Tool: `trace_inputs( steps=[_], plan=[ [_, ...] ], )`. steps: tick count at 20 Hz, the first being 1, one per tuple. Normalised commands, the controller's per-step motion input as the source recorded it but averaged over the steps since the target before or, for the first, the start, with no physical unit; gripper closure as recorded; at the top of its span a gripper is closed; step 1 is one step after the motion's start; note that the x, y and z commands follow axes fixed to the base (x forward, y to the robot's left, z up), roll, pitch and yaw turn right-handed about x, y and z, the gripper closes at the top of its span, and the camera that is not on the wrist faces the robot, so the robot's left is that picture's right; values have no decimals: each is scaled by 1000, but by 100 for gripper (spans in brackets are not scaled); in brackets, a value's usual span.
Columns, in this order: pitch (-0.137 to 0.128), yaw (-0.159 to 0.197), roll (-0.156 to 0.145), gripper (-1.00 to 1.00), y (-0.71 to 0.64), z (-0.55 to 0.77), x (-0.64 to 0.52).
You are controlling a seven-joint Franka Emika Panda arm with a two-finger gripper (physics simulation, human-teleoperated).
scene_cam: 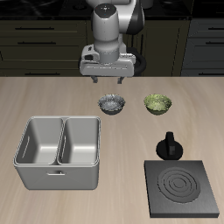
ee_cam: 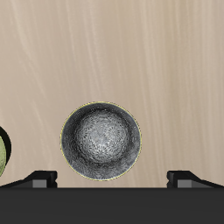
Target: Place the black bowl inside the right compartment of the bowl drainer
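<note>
claw (scene_cam: 108, 80): hangs above the bench (scene_cam: 35, 96), fingers spread wide and holding nothing; in the wrist view only the two fingertips (ee_cam: 38, 178) show, with the black bowl's near rim and some wood between them. it sits just behind and over the black bowl, not yet down at rim level and not touching it.

arm pose: wrist upright, pointing straight down; the white forearm rises toward the back of the bench. no tilt is visible in either view.

black bowl (scene_cam: 113, 104): stands upright on the bench, near the middle, just in front of the claw. the wrist view shows it (ee_cam: 101, 142) from straight above, round, with a mottled silvery inside and a pale rim, empty, lying between the line of the two fingertips but a little ahead of them.

green-yellow bowl (scene_cam: 157, 103): beside the black bowl, apart from it, same row.

bowl drainer (scene_cam: 26, 166): light-grey tub with two wells side by side, nearer the front edge, well apart from the black bowl. both wells appear empty.

black kettle-like item (scene_cam: 168, 145) and flat black stove plate (scene_cam: 182, 189): near the front, on the far side from the drainer.

progress: judged at the very start. nothing grasped, nothing moved into the drainer. left to do: lower, close on the bowl's rim, lift, carry across to the right compartment, release.
</note>
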Motion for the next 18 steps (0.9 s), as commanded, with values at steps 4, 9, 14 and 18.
trace_inputs(
  steps=[4, 9, 14, 18],
  plan=[
    [54, -7, 28, -100, 186, -406, 86],
    [59, -9, 26, -100, 97, -345, 91],
    [55, -25, 10, -100, 86, -288, 66],
    [54, -36, 43, -100, 231, -230, 3]
  ],
)
